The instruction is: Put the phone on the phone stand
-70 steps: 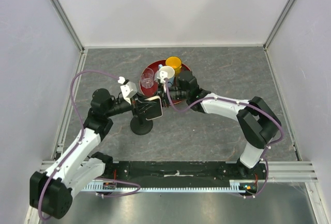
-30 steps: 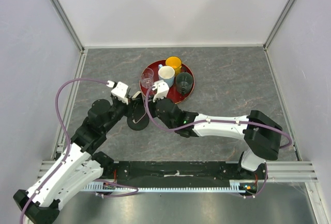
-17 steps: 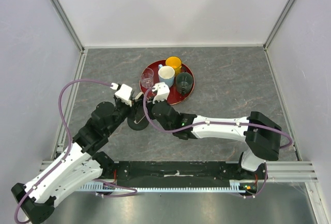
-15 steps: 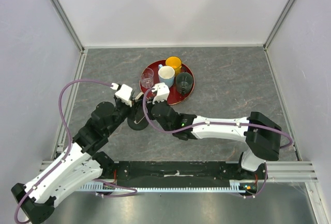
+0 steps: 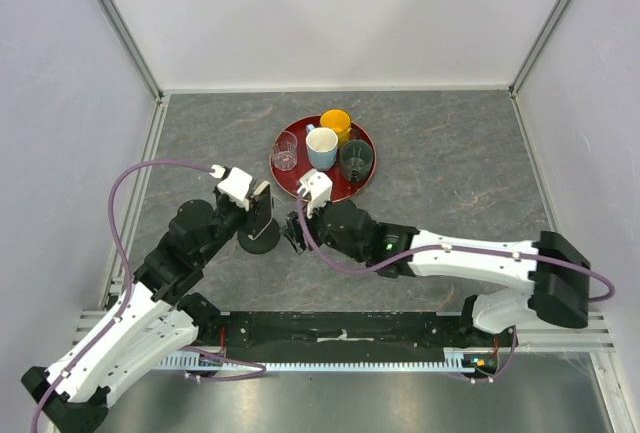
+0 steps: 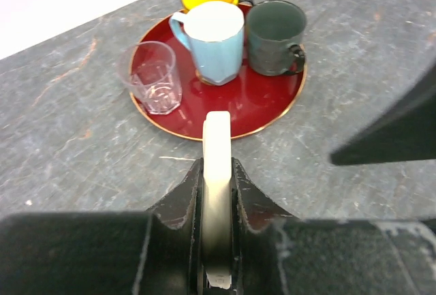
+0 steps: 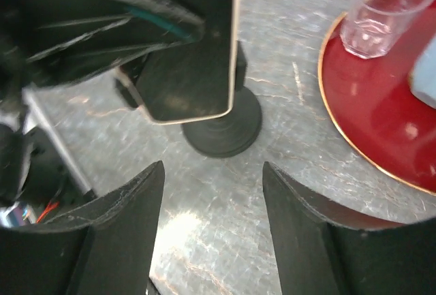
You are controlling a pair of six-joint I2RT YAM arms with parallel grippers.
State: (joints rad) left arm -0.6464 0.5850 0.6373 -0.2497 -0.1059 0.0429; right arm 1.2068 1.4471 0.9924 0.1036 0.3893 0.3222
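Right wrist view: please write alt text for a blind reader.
A phone with a black screen and pale rim is held by the left fingers just above the round base of a black phone stand. The right fingers are open and empty below; a red tray with a clear glass lies at right.

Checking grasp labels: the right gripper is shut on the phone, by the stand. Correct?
Not quite. The left gripper is the one shut on the phone; the left wrist view shows it clamped edge-on between the fingers. The right gripper is open and holds nothing. The phone is by the stand, as you said.
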